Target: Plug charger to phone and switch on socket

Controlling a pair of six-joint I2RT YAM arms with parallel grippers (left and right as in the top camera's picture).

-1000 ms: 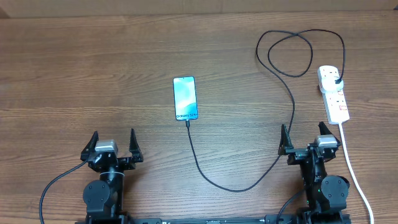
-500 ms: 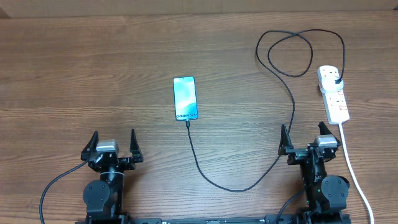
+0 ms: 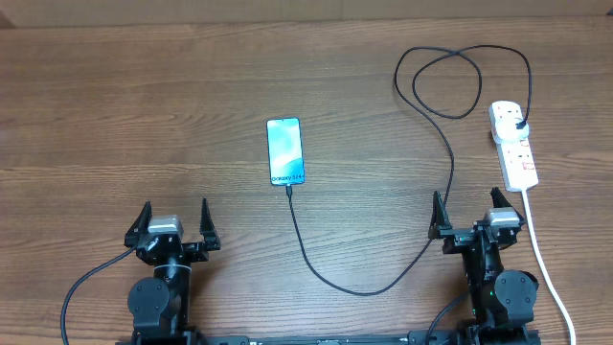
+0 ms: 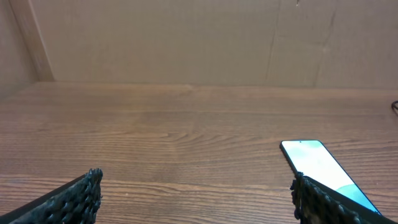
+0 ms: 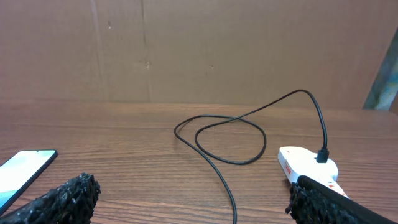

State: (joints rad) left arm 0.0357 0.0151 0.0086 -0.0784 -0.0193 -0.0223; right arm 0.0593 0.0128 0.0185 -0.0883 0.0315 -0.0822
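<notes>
— At the centre of the frame, we see the phone (image 3: 285, 150) lying flat on the wooden table (image 3: 115, 115), screen lit. And the charger?
— We trace the charger (image 3: 451, 172) from the phone's lower edge, down through a curve, up into a loop at upper right, to its plug seated in the socket (image 3: 513, 144) at right.
— And the arms?
— Along the bottom edge, we find the left gripper (image 3: 174, 206) and right gripper (image 3: 466, 204) both spread wide, holding nothing.
</notes>
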